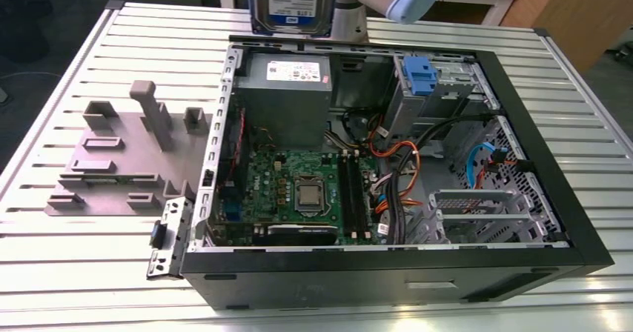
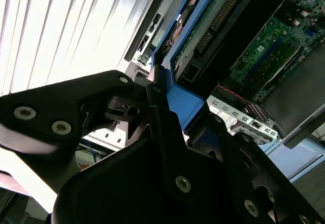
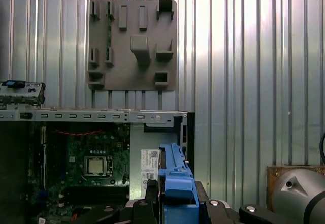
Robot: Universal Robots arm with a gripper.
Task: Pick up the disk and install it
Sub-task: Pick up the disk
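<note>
Claw (image 2: 167, 102): closed on the disk (image 1: 290, 2) (gripped at its blue side rail). The disk is held upright in the air, above the far edge of the open computer case (image 1: 376, 273). A grey fixture plate (image 1: 99, 176) is laid on the slatted desk (image 1: 59, 258) beside the case.

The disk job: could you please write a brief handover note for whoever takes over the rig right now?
Gripper: shut on the disk, clamping its blue side rail.
Disk: held upright in the air, above the far wall of the open computer case in the exterior view.
Done: the disk is picked up, off the table and away from the grey fixture plate.
Left: installation; the disk is not in the case yet.
</note>
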